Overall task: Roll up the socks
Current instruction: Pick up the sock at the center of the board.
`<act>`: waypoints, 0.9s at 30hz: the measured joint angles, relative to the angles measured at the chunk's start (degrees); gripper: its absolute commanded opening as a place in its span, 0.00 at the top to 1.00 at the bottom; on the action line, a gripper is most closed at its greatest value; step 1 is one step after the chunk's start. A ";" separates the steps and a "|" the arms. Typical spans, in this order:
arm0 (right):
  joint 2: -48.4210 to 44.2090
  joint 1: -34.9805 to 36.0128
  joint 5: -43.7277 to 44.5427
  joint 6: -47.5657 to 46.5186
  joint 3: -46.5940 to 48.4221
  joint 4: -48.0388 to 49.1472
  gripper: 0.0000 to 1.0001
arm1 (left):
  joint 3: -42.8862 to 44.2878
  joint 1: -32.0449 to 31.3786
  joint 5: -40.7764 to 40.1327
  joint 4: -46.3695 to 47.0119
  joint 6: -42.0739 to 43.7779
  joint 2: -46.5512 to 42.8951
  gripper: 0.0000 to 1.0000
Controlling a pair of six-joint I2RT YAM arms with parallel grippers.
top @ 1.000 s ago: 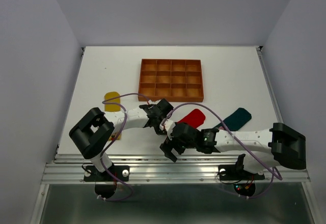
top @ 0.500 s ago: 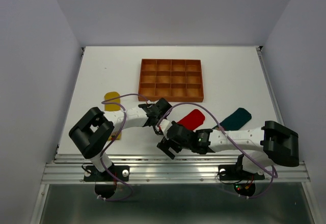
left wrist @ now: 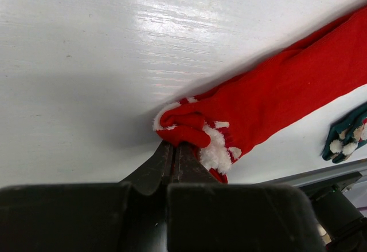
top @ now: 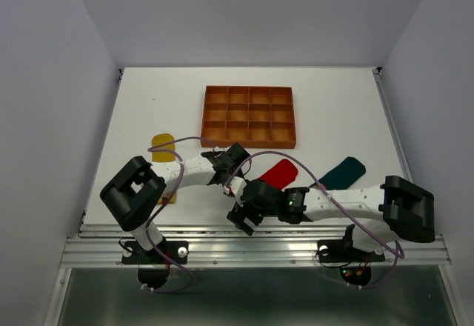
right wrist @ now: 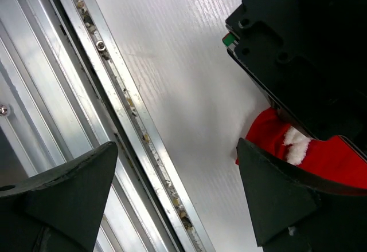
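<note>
The flat red fabric sock [top: 280,172] is pinched at its near-left end by the tightly closed left fingers [left wrist: 153,170] on the white bench [top: 148,104]. The right fingers [right wrist: 69,177], spread wide and empty, are now brought further left beside it, so rolling seems about to begin.

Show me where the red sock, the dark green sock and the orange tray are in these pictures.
red sock [left wrist: 287,86], left wrist view, middle of its stretched length.
dark green sock [top: 345,171], top external view, middle of the sock.
orange tray [top: 249,87], top external view, far rim.
</note>
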 measured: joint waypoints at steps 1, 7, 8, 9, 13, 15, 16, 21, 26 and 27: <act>0.00 0.02 -0.35 -0.15 -0.02 0.39 0.13 | 0.00 -0.04 0.04 -0.04 -0.02 0.00 1.00; 0.68 0.13 0.28 -0.48 -0.02 0.96 0.13 | -0.04 0.04 0.39 -0.02 -0.07 0.00 1.00; 0.76 0.20 0.81 -0.46 -0.02 1.07 0.13 | -0.09 0.07 0.46 0.00 -0.07 0.00 1.00; 0.83 0.26 1.38 -0.42 0.00 1.20 0.14 | -0.09 0.09 0.50 0.02 -0.09 0.00 1.00; 1.44 0.59 4.63 -0.39 -0.02 1.66 0.15 | -0.13 0.20 0.70 0.04 -0.22 0.00 1.00; 1.73 0.83 5.49 -0.11 -0.02 1.70 0.17 | -0.13 0.20 0.72 0.02 -0.31 0.00 1.00; 1.97 0.94 5.99 0.11 -0.04 1.77 0.18 | -0.15 0.24 0.79 0.02 -0.37 0.00 1.00; 2.93 1.14 8.31 1.60 -1.01 2.03 0.20 | -0.15 0.24 0.66 0.02 -0.48 0.00 1.00; 4.00 1.11 11.23 3.10 -1.70 2.12 0.22 | -0.15 0.20 0.55 0.02 -0.50 0.00 1.00; 4.20 1.14 11.80 3.37 -1.75 2.12 0.22 | -0.15 0.20 0.57 0.02 -0.48 0.00 1.00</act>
